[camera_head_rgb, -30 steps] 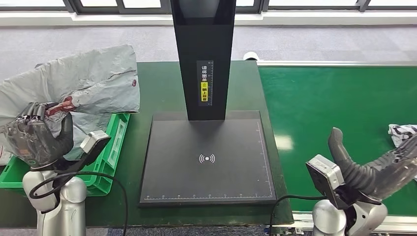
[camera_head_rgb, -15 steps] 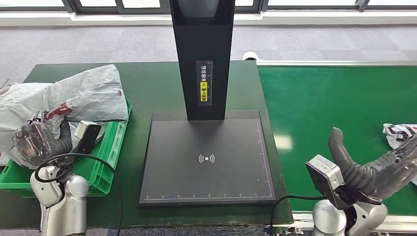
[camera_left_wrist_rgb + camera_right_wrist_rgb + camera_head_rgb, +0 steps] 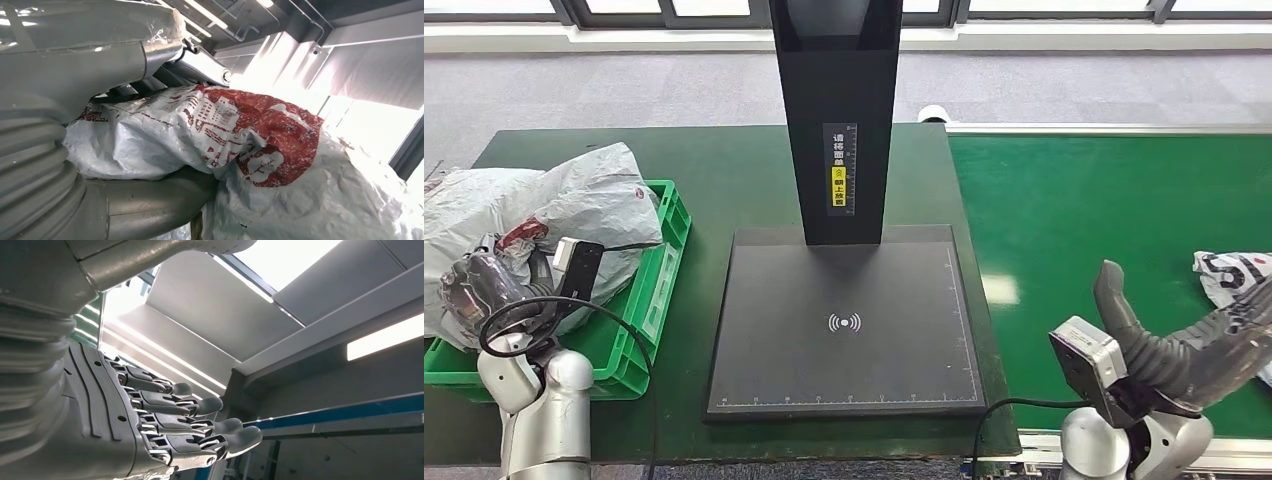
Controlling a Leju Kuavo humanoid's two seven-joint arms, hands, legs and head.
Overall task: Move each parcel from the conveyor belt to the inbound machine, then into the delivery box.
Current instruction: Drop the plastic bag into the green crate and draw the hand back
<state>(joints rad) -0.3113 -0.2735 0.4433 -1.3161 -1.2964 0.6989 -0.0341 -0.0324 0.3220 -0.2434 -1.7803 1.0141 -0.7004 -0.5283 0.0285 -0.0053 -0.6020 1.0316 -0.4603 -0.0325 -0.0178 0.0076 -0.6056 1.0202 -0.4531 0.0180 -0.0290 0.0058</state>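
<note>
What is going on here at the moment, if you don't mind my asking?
The robot's left hand grips a grey parcel with red print over the green delivery box, apparently setting it in among other bags. The black inbound machine has nothing on its plate. The right hand waits open above the green conveyor belt, where another parcel lies near its far right edge.

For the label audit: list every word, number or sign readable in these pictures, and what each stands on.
Black upright scanner column: a strip label with a ruler scale and Chinese characters, too small to read.
Flat black scanner plate: a white wireless-wave sign, no words; ruled tick marks along its edges.
Grey plastic parcel bag held by the left hand: red print, unreadable.
White parcel on the green conveyor belt: black marks, cut off.
</note>
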